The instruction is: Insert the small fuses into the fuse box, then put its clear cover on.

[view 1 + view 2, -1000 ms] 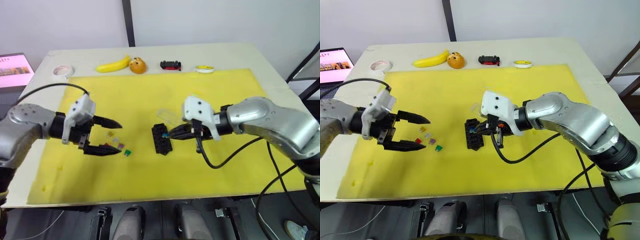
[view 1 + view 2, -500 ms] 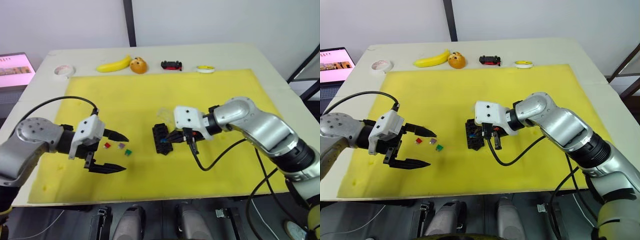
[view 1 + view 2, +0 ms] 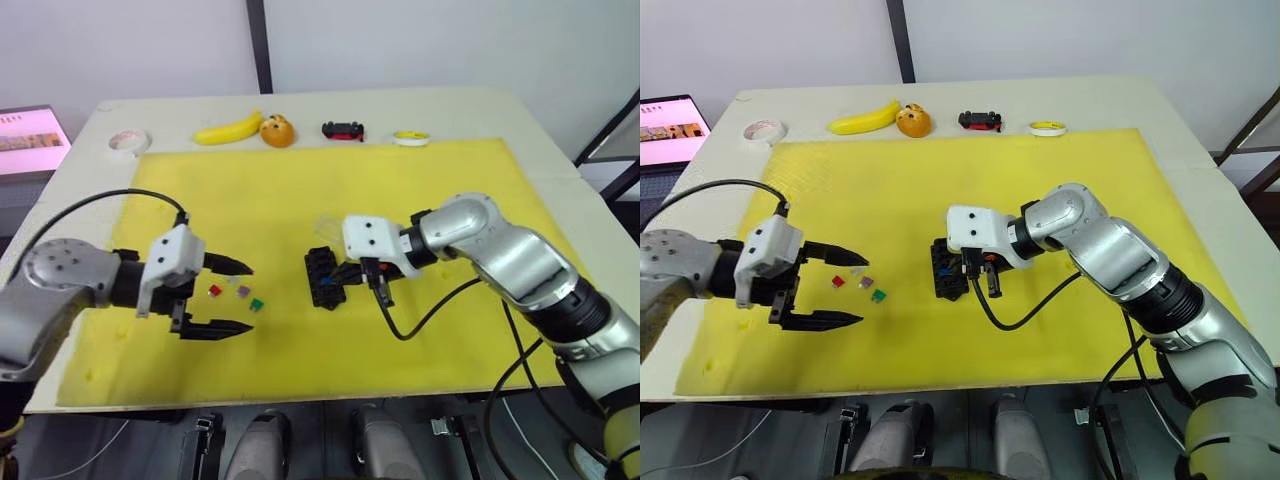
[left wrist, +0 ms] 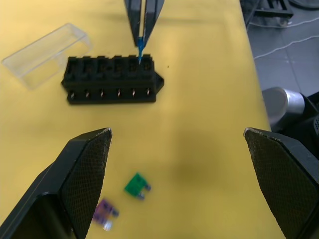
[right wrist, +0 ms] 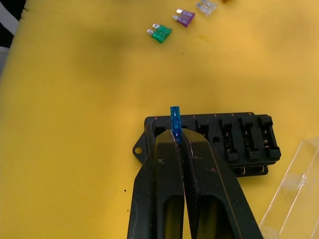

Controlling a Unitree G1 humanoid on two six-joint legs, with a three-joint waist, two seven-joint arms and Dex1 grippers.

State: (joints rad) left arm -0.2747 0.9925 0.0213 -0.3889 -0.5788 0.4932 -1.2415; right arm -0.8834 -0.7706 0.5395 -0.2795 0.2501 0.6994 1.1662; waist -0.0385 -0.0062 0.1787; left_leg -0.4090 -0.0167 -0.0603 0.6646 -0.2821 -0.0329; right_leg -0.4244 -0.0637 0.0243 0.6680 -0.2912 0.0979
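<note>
Pinching a blue fuse [image 5: 175,119] above the fuse box [image 5: 212,142] at frame centre, the right gripper [image 5: 180,144] should square its blades to the end slot before pressing, while the left gripper [image 3: 222,296] moves, spread open.

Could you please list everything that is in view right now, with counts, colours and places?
fuse box: one, black, middle of the mat.
blue fuse: one, held over an end slot of the fuse box.
loose fuses: red, green, purple and a pale one visible, on the mat beside the left hand.
clear cover: one, transparent, lying on the mat just beyond the fuse box.
yellow mat: one, covering most of the table.
banana: one, yellow, far edge.
orange fruit: one, beside the banana.
toy car: one, black and red, far edge.
tape rolls: one white, one yellow.
laptop screen: one, far left.
left hand: open, by the loose fuses.
right hand: shut on the blue fuse.
</note>
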